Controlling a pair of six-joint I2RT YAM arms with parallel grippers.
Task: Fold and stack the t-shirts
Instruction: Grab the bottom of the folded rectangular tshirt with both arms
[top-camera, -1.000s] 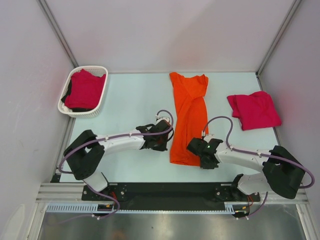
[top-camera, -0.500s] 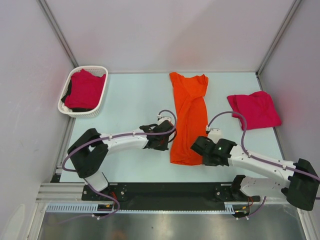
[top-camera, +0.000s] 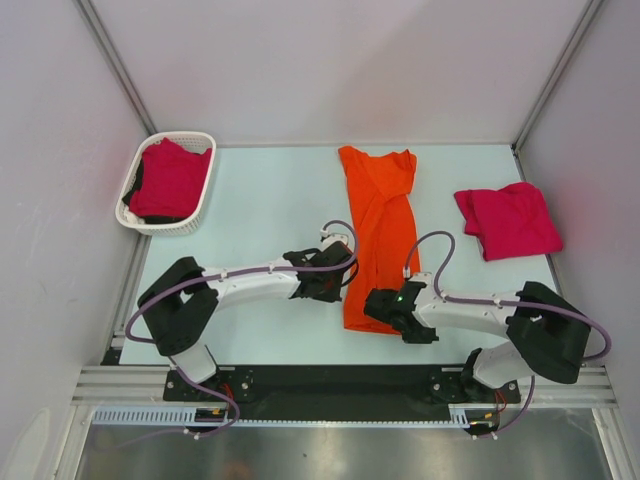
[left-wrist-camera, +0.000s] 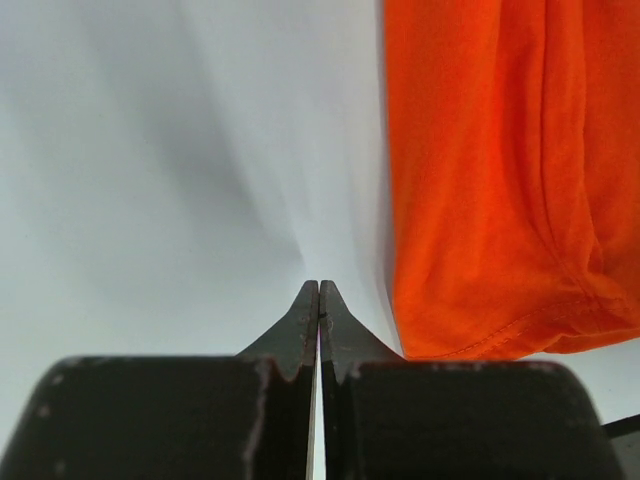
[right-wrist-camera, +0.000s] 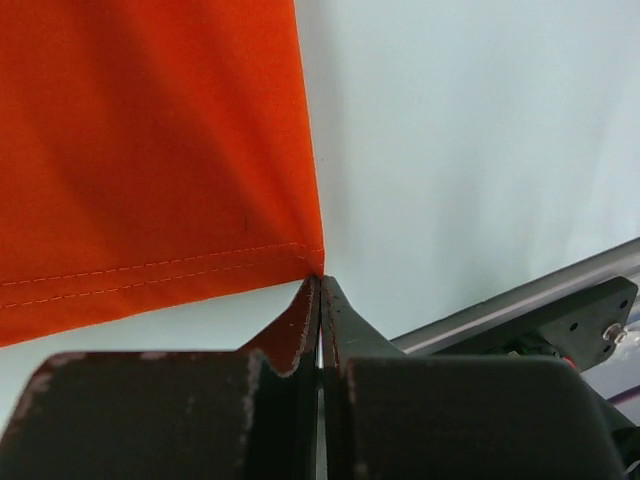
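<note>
Top external: orange t-shirt (top-camera: 380, 225) lies folded lengthwise. Left gripper (left-wrist-camera: 318, 295) closed, beside its edge; right gripper (right-wrist-camera: 320, 290) closed at its hem corner.

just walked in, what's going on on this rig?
Both arms are at the near end of the orange shirt, which lies as a long strip in the middle. The right fingers are shut, tips at its hem corner; whether they pinch it is unclear. The left fingers are shut beside its left edge, off the cloth. A pink shirt lies at the right; a second shirt sits in the basket.
</note>
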